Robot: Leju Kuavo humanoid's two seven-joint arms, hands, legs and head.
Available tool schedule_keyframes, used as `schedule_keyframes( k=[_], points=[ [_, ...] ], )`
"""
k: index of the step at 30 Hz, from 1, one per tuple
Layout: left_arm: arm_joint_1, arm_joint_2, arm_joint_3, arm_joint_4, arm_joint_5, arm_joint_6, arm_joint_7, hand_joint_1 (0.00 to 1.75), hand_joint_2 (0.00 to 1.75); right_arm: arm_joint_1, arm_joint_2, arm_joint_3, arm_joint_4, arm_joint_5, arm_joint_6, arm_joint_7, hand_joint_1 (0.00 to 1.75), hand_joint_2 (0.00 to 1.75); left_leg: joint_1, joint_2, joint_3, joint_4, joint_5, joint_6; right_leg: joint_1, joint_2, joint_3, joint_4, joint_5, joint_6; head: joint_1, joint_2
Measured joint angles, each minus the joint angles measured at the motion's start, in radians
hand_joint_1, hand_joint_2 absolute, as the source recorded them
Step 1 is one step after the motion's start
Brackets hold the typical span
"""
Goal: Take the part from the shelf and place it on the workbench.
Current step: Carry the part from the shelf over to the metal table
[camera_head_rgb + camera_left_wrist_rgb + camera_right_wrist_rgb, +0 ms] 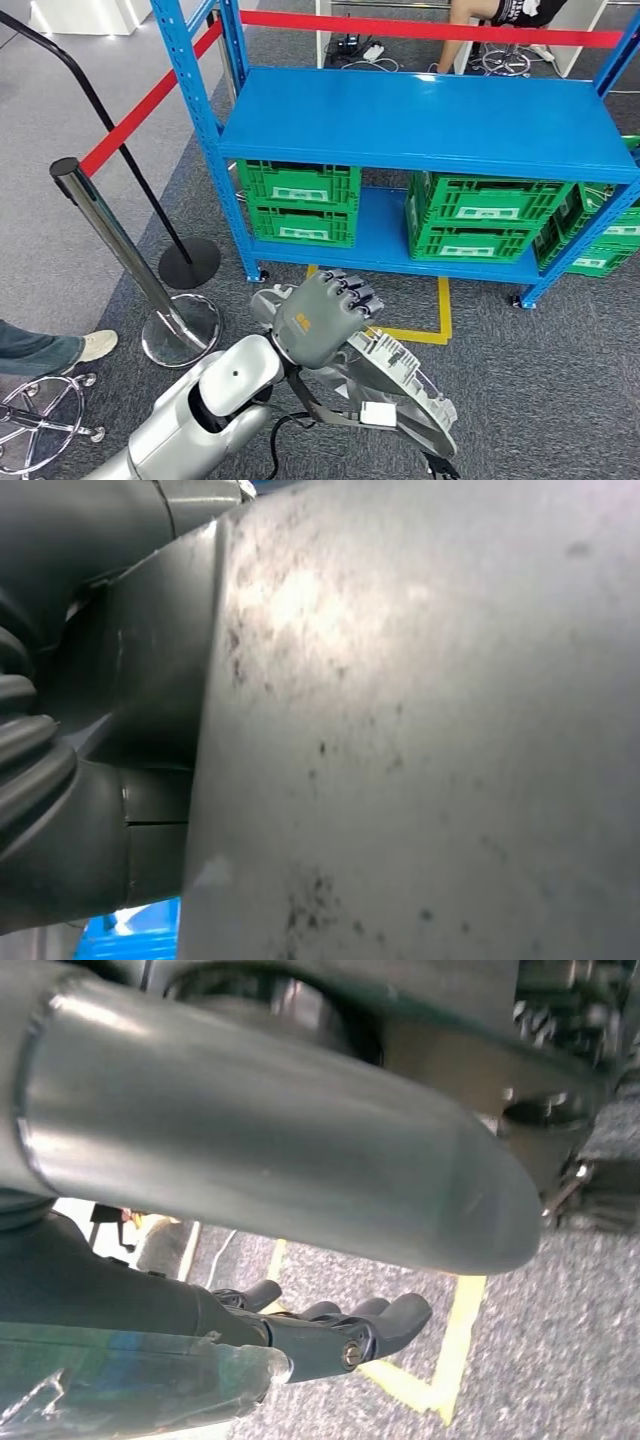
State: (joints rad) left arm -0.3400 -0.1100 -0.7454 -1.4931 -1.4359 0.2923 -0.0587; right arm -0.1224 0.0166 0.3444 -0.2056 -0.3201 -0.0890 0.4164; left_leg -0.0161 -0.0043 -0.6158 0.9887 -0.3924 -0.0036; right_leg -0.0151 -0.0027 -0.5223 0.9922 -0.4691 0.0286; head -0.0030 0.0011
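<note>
- Head view: a big flat grey metal part with ribs and a small white tag is seen low down, in front of the blue metal shelf.
- The part is held from above by the left hand, whose dark fingers are curled over its edge.
- In the left wrist view, the speckled grey face of the part is seen pressed close against the hand.
- In the right wrist view, the right hand is seen under the part's edge with its fingers stretched out flat; whether the part is truly gripped by it cannot be told.
- The part is judged to be off the shelf already, so the carrying step is in hand.
- The part should be kept level and held by both hands, since it is wide and could tip.
- It should be turned slowly, so that the shelf posts and the silver barrier post are not bumped.
- Green plastic crates are stacked in twos on the lower shelf board.
- More green crates stand beside them, and a tilted stack is at the far end.
- What is inside the crates cannot be seen.
- The top shelf board is bare blue.
</note>
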Motion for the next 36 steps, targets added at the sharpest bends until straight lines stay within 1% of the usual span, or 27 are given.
schedule_keyframes(
  k=[2, 4, 5, 6, 7, 10, 11, 12, 14, 15, 16, 17, 19, 20, 21, 22, 24, 25, 26, 27, 29, 30, 31, 32, 34, 35, 36],
  points=[
    [0.0, 0.001, 0.0, 0.0, 0.0, 0.0, 0.0, 1.57, 1.75, 0.0, 0.001, 0.0, 0.0, 0.0, -0.001, 0.001, 0.0, 0.0, 0.004, 0.0, -0.038, 0.091, -0.075, -0.012, -0.002, -0.002, -0.017, -0.001, 0.016, -0.014, -0.003, 0.0],
    [0.001, 0.002, 0.0, 0.0, 0.0, 0.0, 0.0, 1.57, 1.75, 0.001, 0.0, -0.001, 0.0, 0.0, -0.001, 0.001, 0.0, 0.0, 0.008, 0.0, -0.087, 0.234, -0.155, -0.02, -0.001, -0.003, -0.039, -0.001, 0.032, -0.017, -0.006, 0.0],
    [0.002, 0.003, 0.0, 0.0, 0.0, 0.0, 0.0, 1.57, 1.75, 0.002, 0.0, -0.001, 0.0, 0.0, -0.001, 0.001, 0.0, 0.0, 0.009, 0.0, -0.097, 0.278, -0.17, -0.022, 0.0, -0.003, -0.049, 0.0, 0.039, -0.017, -0.006, 0.0],
    [0.003, 0.004, 0.0, 0.0, 0.0, 0.0, 0.0, 1.57, 1.75, 0.003, 0.0, -0.001, 0.0, 0.0, -0.001, 0.001, 0.0, 0.0, 0.01, 0.0, -0.088, 0.284, -0.165, -0.021, 0.0, -0.002, -0.058, 0.0, 0.046, -0.015, -0.006, 0.0],
    [0.003, 0.005, 0.0, 0.0, 0.0, 0.0, 0.0, 1.57, 1.75, 0.004, 0.0, -0.001, 0.0, 0.0, -0.001, 0.001, 0.0, 0.0, 0.01, 0.0, -0.059, 0.248, -0.144, -0.019, 0.0, -0.002, -0.065, 0.0, 0.052, -0.013, -0.006, 0.0],
    [0.002, 0.003, 0.0, 0.0, 0.0, 0.0, 0.0, 1.57, 1.75, 0.003, 0.0, -0.001, 0.0, 0.0, 0.0, 0.001, 0.0, 0.0, 0.008, 0.0, 0.081, 0.037, -0.081, -0.005, 0.003, -0.001, -0.078, 0.002, 0.067, -0.002, -0.005, 0.0],
    [0.002, 0.003, 0.0, 0.0, 0.0, 0.0, 0.001, 1.57, 1.75, 0.003, 0.0, -0.001, 0.0, 0.004, -0.002, 0.001, 0.0, 0.0, 0.007, -0.001, 0.106, -0.006, -0.074, -0.001, 0.004, -0.001, -0.08, 0.003, 0.073, 0.004, -0.005, 0.0],
    [0.004, 0.004, 0.001, 0.0, 0.0, 0.001, 0.004, 1.57, 1.75, 0.003, 0.0, 0.0, 0.0, 0.013, -0.006, 0.001, 0.0, 0.0, 0.005, -0.001, 0.114, -0.023, -0.072, 0.003, 0.005, -0.002, -0.083, 0.003, 0.079, 0.01, -0.005, 0.0],
    [0.018, 0.01, 0.005, 0.0, 0.001, 0.008, 0.012, 1.57, 1.75, 0.004, 0.0, 0.007, 0.001, 0.04, -0.018, 0.001, 0.0, 0.0, 0.005, 0.0, 0.105, -0.026, -0.063, 0.013, 0.003, -0.001, -0.089, 0.005, 0.087, 0.021, -0.006, 0.0],
    [0.027, 0.015, 0.008, 0.0, 0.002, 0.012, 0.014, 1.57, 1.75, 0.006, 0.0, 0.011, 0.001, 0.051, -0.024, 0.001, 0.0, 0.0, 0.006, 0.001, 0.099, -0.028, -0.056, 0.019, 0.002, 0.0, -0.097, 0.013, 0.076, 0.027, -0.007, 0.0],
    [0.035, 0.021, 0.011, 0.0, 0.003, 0.016, 0.014, 1.57, 1.75, 0.007, 0.0, 0.015, 0.001, 0.058, -0.028, 0.001, 0.0, 0.0, 0.008, 0.002, 0.092, -0.03, -0.047, 0.027, 0.001, 0.001, -0.109, 0.037, 0.049, 0.032, -0.006, 0.0],
    [0.041, 0.025, 0.012, 0.0, 0.003, 0.02, 0.014, 1.57, 1.75, 0.008, 0.001, 0.018, 0.001, 0.06, -0.03, 0.001, 0.0, 0.0, 0.01, 0.003, 0.082, -0.031, -0.038, 0.033, 0.001, 0.002, -0.128, 0.085, 0.008, 0.035, -0.004, 0.0],
    [0.052, 0.033, 0.015, 0.0, 0.004, 0.023, 0.014, 1.57, 1.75, 0.009, 0.002, 0.022, 0.001, 0.062, -0.032, 0.002, 0.0, 0.0, 0.008, 0.003, 0.059, -0.029, -0.022, 0.038, 0.001, 0.002, -0.168, 0.22, -0.08, 0.041, 0.0, 0.0],
    [0.057, 0.037, 0.016, 0.0, 0.005, 0.023, 0.014, 1.57, 1.75, 0.009, 0.003, 0.024, 0.001, 0.064, -0.033, 0.002, 0.0, 0.0, 0.008, 0.003, 0.048, -0.028, -0.014, 0.037, 0.001, 0.002, -0.178, 0.274, -0.101, 0.043, 0.0, 0.0],
    [0.062, 0.04, 0.018, 0.0, 0.004, 0.019, 0.018, 1.57, 1.75, 0.009, 0.003, 0.027, 0.001, 0.071, -0.037, 0.002, 0.0, 0.0, 0.007, 0.003, 0.036, -0.027, -0.006, 0.036, 0.001, 0.002, -0.174, 0.297, -0.1, 0.044, 0.0, 0.0],
    [0.069, 0.042, 0.021, 0.0, 0.004, 0.012, 0.026, 1.57, 1.75, 0.008, 0.003, 0.032, 0.002, 0.081, -0.045, 0.002, 0.0, 0.0, 0.007, 0.003, 0.025, -0.025, 0.002, 0.034, 0.0, 0.002, -0.151, 0.28, -0.08, 0.044, 0.0, 0.0],
    [0.097, 0.048, 0.04, -0.001, 0.008, 0.007, 0.036, 1.57, 1.75, 0.006, 0.005, 0.047, 0.003, 0.105, -0.063, 0.002, 0.0, 0.0, 0.008, 0.003, 0.006, -0.019, 0.014, 0.025, -0.001, 0.002, -0.06, 0.154, -0.034, 0.046, 0.001, 0.0],
    [0.119, 0.054, 0.058, -0.001, 0.012, 0.017, 0.031, 1.57, 1.75, 0.006, 0.008, 0.055, 0.003, 0.113, -0.071, 0.002, 0.0, 0.0, 0.007, 0.004, -0.001, -0.016, 0.02, 0.019, -0.001, 0.004, -0.012, 0.085, -0.027, 0.044, 0.0, 0.0],
    [0.143, 0.063, 0.078, -0.001, 0.016, 0.032, 0.019, 1.57, 1.75, 0.007, 0.011, 0.061, 0.003, 0.117, -0.076, 0.002, 0.0, 0.0, 0.006, 0.004, -0.006, -0.014, 0.027, 0.013, 0.0, 0.006, 0.019, 0.035, -0.027, 0.041, 0.0, 0.0],
    [0.164, 0.072, 0.099, -0.001, 0.018, 0.045, 0.007, 1.57, 1.75, 0.01, 0.015, 0.066, 0.003, 0.119, -0.079, 0.002, 0.0, 0.0, 0.004, 0.005, -0.008, -0.012, 0.034, 0.009, 0.001, 0.008, 0.032, 0.013, -0.035, 0.036, -0.001, 0.0],
    [0.197, 0.085, 0.132, -0.002, 0.019, 0.055, -0.006, 1.57, 1.75, 0.015, 0.02, 0.073, 0.004, 0.121, -0.082, 0.003, 0.0, 0.0, 0.005, 0.005, -0.015, -0.009, 0.044, 0.001, 0.003, 0.007, 0.021, 0.015, -0.026, 0.02, -0.003, 0.0],
    [0.207, 0.089, 0.143, -0.002, 0.019, 0.057, -0.009, 1.57, 1.75, 0.016, 0.021, 0.075, 0.004, 0.121, -0.082, 0.003, 0.0, 0.0, 0.006, 0.004, -0.022, 0.0, 0.032, -0.003, 0.003, 0.006, 0.011, 0.017, -0.019, 0.009, -0.004, 0.0],
    [0.215, 0.093, 0.151, -0.002, 0.019, 0.057, -0.011, 1.57, 1.75, 0.015, 0.022, 0.077, 0.005, 0.122, -0.082, 0.004, 0.0, 0.0, 0.006, 0.004, -0.033, 0.023, 0.002, -0.009, 0.002, 0.004, 0.0, 0.018, -0.01, -0.002, -0.005, 0.0],
    [0.221, 0.096, 0.158, -0.002, 0.018, 0.057, -0.012, 1.57, 1.75, 0.014, 0.023, 0.079, 0.005, 0.123, -0.082, 0.005, 0.0, 0.0, 0.007, 0.004, -0.046, 0.065, -0.044, -0.014, 0.002, 0.002, -0.014, 0.018, 0.001, -0.011, -0.007, 0.0],
    [0.227, 0.099, 0.166, -0.002, 0.018, 0.057, -0.013, 1.57, 1.75, 0.014, 0.023, 0.082, 0.005, 0.124, -0.082, 0.005, 0.0, 0.0, 0.007, 0.004, -0.077, 0.195, -0.145, -0.022, 0.005, 0.0, -0.041, 0.019, 0.023, -0.02, -0.009, 0.0],
    [0.229, 0.101, 0.169, -0.002, 0.018, 0.057, -0.013, 1.57, 1.75, 0.015, 0.023, 0.084, 0.005, 0.124, -0.082, 0.005, 0.0, 0.0, 0.008, 0.004, -0.085, 0.253, -0.171, -0.023, 0.007, -0.001, -0.055, 0.019, 0.034, -0.022, -0.01, 0.0],
    [0.231, 0.102, 0.171, -0.002, 0.018, 0.056, -0.013, 1.57, 1.75, 0.016, 0.023, 0.086, 0.005, 0.124, -0.082, 0.005, 0.0, 0.0, 0.007, 0.004, -0.082, 0.288, -0.174, -0.021, 0.009, -0.003, -0.069, 0.02, 0.044, -0.023, -0.009, 0.0]
  ],
)
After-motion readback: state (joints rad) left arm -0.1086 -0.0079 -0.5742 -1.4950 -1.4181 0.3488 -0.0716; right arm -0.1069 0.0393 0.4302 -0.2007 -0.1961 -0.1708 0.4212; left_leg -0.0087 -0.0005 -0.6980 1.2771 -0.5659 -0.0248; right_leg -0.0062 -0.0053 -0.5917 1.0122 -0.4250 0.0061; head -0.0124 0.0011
